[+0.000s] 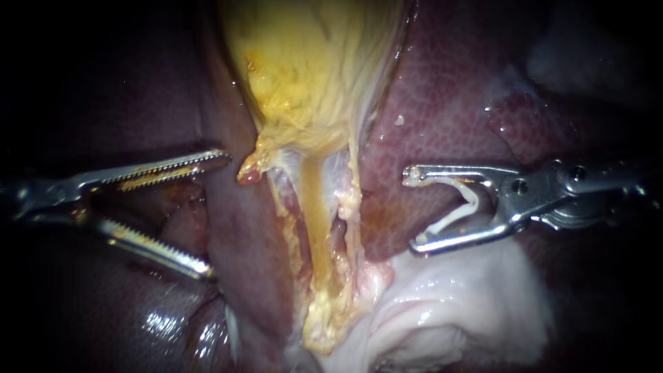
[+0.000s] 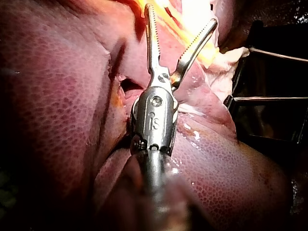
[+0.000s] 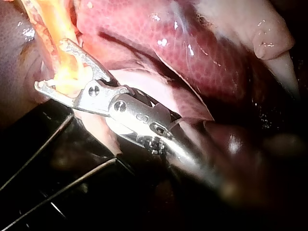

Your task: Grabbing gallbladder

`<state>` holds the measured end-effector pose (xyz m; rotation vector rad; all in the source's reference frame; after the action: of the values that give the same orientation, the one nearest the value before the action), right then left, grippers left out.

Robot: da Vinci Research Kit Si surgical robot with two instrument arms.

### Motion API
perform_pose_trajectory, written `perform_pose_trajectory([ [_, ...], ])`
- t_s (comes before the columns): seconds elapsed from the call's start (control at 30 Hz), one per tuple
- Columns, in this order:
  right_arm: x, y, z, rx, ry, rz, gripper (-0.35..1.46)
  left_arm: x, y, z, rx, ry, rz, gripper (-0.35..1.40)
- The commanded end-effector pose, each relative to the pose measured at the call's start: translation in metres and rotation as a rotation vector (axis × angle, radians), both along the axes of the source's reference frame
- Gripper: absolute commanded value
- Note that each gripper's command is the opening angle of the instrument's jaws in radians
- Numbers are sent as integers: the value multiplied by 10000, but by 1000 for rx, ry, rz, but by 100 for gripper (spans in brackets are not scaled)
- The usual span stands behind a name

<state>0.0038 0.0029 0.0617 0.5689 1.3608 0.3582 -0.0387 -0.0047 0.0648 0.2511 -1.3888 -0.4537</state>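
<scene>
Both released and gaping, left pincer [image 1: 218, 214] and right pincer [image 1: 411, 211] flank the gallbladder [image 1: 311, 69], liver [image 1: 442, 103] showing between each and its edges.

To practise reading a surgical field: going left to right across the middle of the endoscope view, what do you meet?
The left instrument with jaws open → the gallbladder, tapering down to a yellow strand → the liver → the right instrument with jaws open.
</scene>
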Motion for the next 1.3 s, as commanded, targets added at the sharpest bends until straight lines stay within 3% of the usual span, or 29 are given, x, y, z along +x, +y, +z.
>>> perform_pose_trajectory([
  [0.03, 0, 0, 0, 0, 0, -1, 60, 0, 0, 0, 0, 3, -4, 81],
  [0.17, 1, 0, 0, 0, 0, 0, 60, -2, 3, 1, -7, 18, -22, 79],
  [0.27, 2, 0, 0, 0, -1, 0, 60, -4, 7, 5, 15, 34, -52, 79],
  [0.63, 3, 0, 0, 0, -1, 1, 60, -5, 18, 29, 182, 71, -174, 56],
  [0.87, 4, 0, 0, 0, -1, 1, 60, -7, 23, 38, 240, 92, -220, 46],
  [1.13, 5, 1, 0, 0, -2, 2, 60, -17, 26, 42, 274, 103, -257, 32],
  [1.3, 6, 1, 0, 0, -2, 2, 60, -20, 26, 50, 288, 146, -269, 10],
])
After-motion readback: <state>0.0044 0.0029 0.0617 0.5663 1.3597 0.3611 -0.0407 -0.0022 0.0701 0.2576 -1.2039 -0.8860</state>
